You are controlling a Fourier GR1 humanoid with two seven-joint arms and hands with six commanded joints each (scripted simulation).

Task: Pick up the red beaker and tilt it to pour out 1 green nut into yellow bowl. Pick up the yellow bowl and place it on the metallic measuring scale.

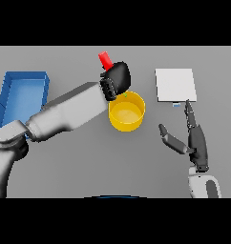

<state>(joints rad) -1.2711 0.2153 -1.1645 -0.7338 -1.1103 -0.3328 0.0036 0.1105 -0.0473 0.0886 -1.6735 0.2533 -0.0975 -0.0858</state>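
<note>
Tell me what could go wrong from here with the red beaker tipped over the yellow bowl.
1. The left hand holds the red beaker tilted at the round yellow bowl's far rim, and a small green nut shows right at that edge, so it may bounce outside onto the grey table.
2. More than one nut could spill if the tilt deepens.
3. The open right hand waits beside the bowl, near the flat metallic measuring scale; an early reach could nudge the bowl.

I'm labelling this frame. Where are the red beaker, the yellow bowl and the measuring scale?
red beaker (105,59): head view, its exposed base end.
yellow bowl (135,124): head view, front outer wall.
measuring scale (175,84): head view, middle of platform.
</note>
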